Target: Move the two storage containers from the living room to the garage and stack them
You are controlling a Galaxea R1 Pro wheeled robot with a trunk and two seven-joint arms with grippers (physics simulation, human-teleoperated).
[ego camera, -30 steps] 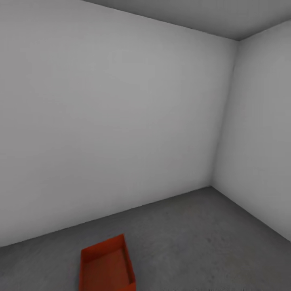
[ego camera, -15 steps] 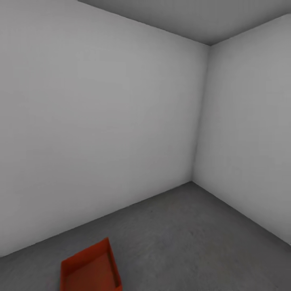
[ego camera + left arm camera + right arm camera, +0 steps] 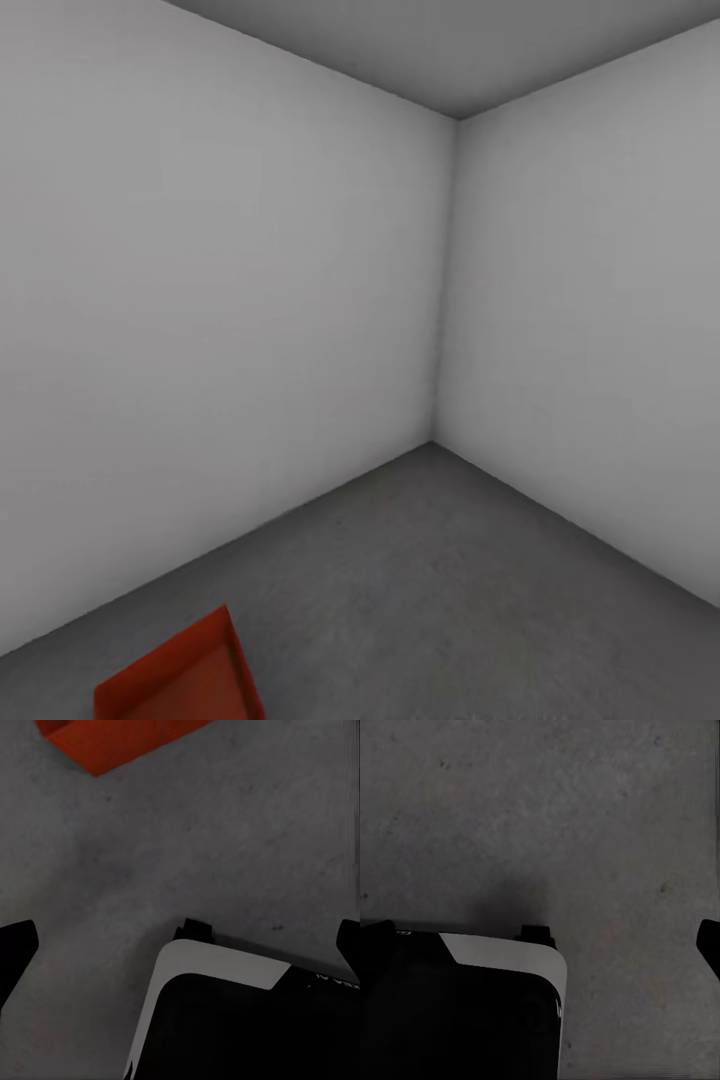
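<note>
One orange-red storage container sits on the dark grey garage floor at the lower left of the head view, cut off by the picture's edge. The left wrist view catches a corner of the same container lying on the concrete ahead of my left gripper, whose dark fingertips stand wide apart with nothing between them. My right gripper is open too, over bare floor. Neither gripper touches the container.
Two plain white-grey walls meet in a corner ahead and to the right. Open concrete stretches between the container and that corner. A black-and-white part of my own body lies below both wrists.
The head view has swung to the right, so the wall corner and the container have slid left in the picture. The container itself stays put on the floor.
</note>
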